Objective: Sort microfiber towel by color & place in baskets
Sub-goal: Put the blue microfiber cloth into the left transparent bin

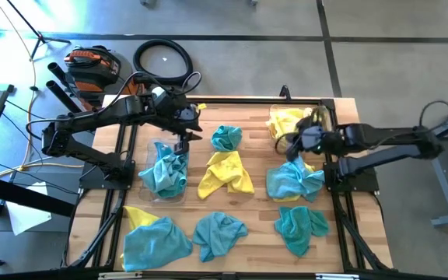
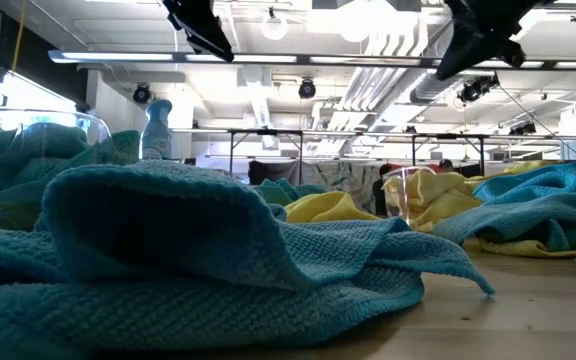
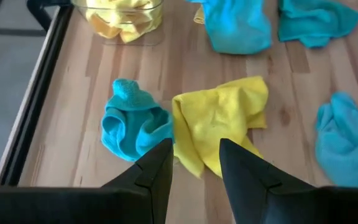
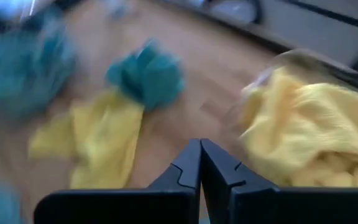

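Robotics lab or open workshop hall. The low view shows an exposed ceiling with ducts [image 2: 438,85] and strip lights [image 2: 238,58], plus rows of folding tables [image 2: 268,135] behind the rig. The high view shows a bare concrete floor [image 1: 379,47], a wooden worktop [image 1: 259,210] in a black metal frame, a coiled black hose [image 1: 162,60] and an orange-black tool bag [image 1: 92,66] beyond the worktop's far edge.
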